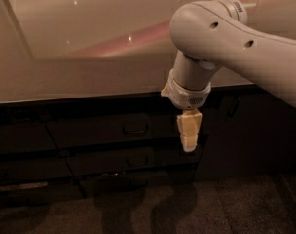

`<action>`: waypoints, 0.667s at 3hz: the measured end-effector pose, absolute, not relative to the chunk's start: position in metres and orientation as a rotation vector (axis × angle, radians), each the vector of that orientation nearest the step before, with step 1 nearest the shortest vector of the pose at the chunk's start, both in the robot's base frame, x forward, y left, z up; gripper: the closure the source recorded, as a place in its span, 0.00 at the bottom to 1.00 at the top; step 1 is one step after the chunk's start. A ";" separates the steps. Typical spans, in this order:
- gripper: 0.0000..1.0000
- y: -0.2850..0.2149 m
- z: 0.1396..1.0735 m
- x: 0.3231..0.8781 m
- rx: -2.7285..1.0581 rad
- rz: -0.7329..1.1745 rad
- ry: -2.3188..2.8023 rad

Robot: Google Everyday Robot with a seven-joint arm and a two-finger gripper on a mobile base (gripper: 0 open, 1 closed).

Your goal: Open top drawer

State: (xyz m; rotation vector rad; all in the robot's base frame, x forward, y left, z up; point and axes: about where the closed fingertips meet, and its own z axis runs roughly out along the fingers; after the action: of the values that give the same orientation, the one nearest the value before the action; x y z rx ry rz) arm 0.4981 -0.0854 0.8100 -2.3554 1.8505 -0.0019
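Note:
The top drawer (99, 130) is a wide, dark front just under the counter edge, and it sits closed. Its small loop handle (135, 128) is at its centre. My gripper (189, 147) hangs straight down from the white arm (221, 43). It is to the right of the handle, in front of the drawer's right end, and apart from the handle. Its pale yellow fingers (189, 128) are wide open and hold nothing.
A pale glossy counter top (80, 67) runs above the drawers. A second dark drawer (104, 164) with a like handle (137, 161) lies below the top one. A dark panel (245, 130) stands to the right. Dark floor (187, 208) lies in front.

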 end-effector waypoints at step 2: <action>0.00 -0.084 0.811 0.495 -2.371 -0.075 1.798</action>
State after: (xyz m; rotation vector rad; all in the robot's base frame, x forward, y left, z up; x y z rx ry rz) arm 0.4954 -0.0837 0.8106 -2.3710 1.7975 -0.0750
